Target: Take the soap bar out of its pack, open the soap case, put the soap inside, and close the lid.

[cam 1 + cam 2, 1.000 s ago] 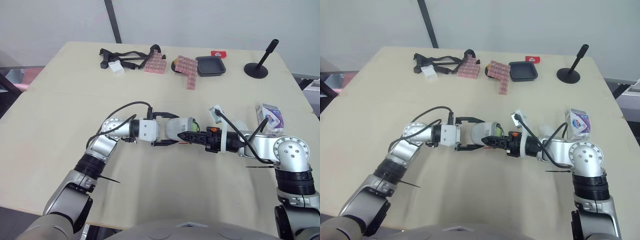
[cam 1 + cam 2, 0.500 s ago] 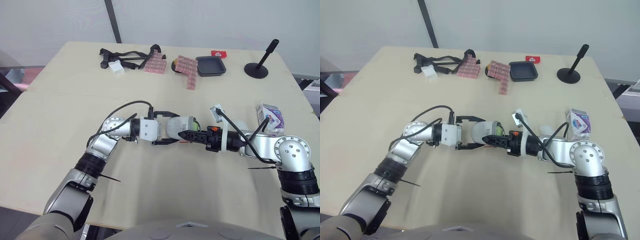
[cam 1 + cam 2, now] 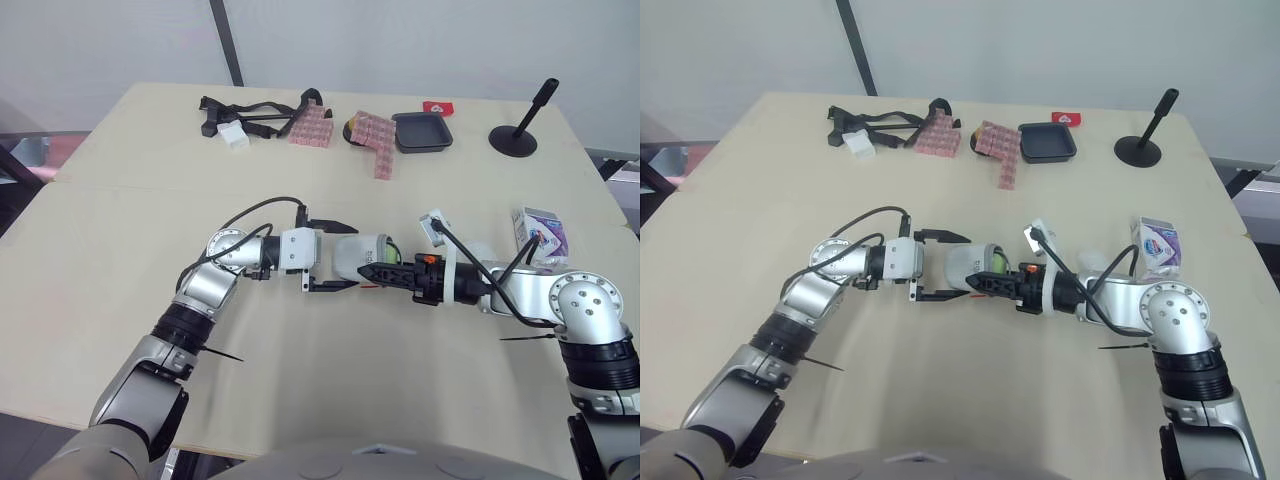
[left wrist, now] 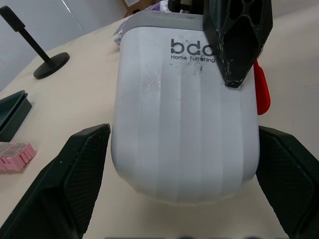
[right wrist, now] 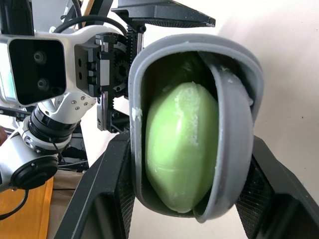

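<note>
Soap case (image 3: 358, 254) dead centre above the wide beige table (image 3: 120, 300), held on its side, and both arms are on it from opposite ends! Left gripper (image 3: 349, 256) comes in from the robot's left with its jaws spread wide, one black finger (image 4: 75, 184) on each side of the white ribbed shell. They sit right at the shell's edges, but whether they press on it I cannot tell. Right gripper (image 3: 368, 270) comes in from the other end, and it is clamped on the case at the grey mouth, fingers (image 5: 107, 194) tight against both flanks.

Along the far edge lies a tangle of black straps (image 3: 250, 108). Then a black stand (image 3: 518, 128) with its tilted post, a shallow black tray (image 3: 421, 131), and two clusters of pink blocks (image 3: 311, 127).

The soap pack (image 3: 541, 232), white and purple, stands by the robot's right arm, well apart from the case. Into the mouth now: the green soap (image 5: 182, 144) is inside, and a grey flap curves across one side of the opening. The lid is not closed. Smallest of all, a red tag (image 3: 437, 107) lies just behind the tray.
</note>
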Robot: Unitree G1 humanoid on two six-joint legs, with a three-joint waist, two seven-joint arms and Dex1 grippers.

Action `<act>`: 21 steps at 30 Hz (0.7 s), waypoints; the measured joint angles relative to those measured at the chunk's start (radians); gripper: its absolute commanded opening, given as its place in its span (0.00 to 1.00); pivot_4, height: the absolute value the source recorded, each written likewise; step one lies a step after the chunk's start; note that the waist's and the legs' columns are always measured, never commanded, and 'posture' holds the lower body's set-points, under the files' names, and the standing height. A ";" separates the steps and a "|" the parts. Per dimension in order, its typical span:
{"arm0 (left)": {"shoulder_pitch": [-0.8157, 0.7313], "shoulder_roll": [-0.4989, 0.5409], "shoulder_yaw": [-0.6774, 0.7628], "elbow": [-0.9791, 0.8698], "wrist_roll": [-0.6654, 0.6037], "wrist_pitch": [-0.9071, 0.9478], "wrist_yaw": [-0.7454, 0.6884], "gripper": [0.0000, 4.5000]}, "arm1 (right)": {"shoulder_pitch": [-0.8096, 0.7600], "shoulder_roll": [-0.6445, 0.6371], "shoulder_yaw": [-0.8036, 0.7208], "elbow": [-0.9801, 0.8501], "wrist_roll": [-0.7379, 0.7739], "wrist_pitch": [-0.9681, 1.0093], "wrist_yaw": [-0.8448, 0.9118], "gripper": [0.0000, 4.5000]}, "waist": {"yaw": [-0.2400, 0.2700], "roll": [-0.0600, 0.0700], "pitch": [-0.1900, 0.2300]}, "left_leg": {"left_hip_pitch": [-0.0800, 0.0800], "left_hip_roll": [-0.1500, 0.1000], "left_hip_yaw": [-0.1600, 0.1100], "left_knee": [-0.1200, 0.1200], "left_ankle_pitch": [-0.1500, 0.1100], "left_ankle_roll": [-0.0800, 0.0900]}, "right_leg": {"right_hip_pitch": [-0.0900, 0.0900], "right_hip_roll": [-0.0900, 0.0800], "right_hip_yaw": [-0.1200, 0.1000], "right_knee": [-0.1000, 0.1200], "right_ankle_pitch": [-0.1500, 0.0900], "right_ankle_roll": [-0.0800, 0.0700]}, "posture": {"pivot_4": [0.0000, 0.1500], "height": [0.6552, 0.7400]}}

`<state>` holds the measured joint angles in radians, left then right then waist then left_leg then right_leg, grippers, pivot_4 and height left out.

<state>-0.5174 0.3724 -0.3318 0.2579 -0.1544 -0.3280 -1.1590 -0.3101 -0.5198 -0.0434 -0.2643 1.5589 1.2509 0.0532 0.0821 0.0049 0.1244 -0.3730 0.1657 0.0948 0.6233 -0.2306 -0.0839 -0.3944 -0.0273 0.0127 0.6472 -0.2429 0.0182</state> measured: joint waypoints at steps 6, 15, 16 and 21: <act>-0.032 0.035 0.019 -0.001 -0.061 0.096 -0.071 1.00 | 0.000 -0.027 0.000 0.000 -0.001 -0.008 0.005 0.46 | -0.001 0.000 0.000 | 0.000 0.000 0.000 0.000 0.000 0.000 | 0.000 0.000 0.000 0.000 0.000 0.000 | 1.00 0.97; -0.041 0.076 0.068 -0.121 -0.195 0.431 -0.105 1.00 | -0.038 -0.114 0.070 -0.033 -0.094 0.025 0.109 0.46 | 0.000 0.000 0.001 | -0.001 0.000 0.000 -0.001 0.000 0.000 | 0.000 0.000 0.000 -0.001 0.000 0.000 | 1.00 0.97; -0.042 0.076 0.069 -0.126 -0.201 0.449 -0.107 1.00 | -0.046 -0.125 0.072 -0.038 -0.107 0.027 0.119 0.46 | 0.000 0.000 0.000 | 0.000 0.000 0.000 -0.001 0.000 0.000 | 0.000 0.000 0.000 -0.002 0.000 0.000 | 1.00 0.97; -0.043 0.083 0.074 -0.173 -0.229 0.598 -0.104 1.00 | -0.124 -0.234 0.128 -0.089 -0.257 0.036 0.259 0.46 | -0.001 0.001 0.001 | -0.001 0.000 0.000 -0.001 0.000 0.000 | 0.001 0.000 -0.001 -0.002 0.000 0.000 | 1.00 0.97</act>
<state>-0.5604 0.4559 -0.2581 0.0851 -0.3834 0.2700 -1.2634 -0.4344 -0.7533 0.0843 -0.3529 1.3018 1.2865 0.3119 0.0814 0.0056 0.1254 -0.3736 0.1657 0.0947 0.6221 -0.2307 -0.0841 -0.3937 -0.0271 0.0121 0.6448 -0.2429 0.0182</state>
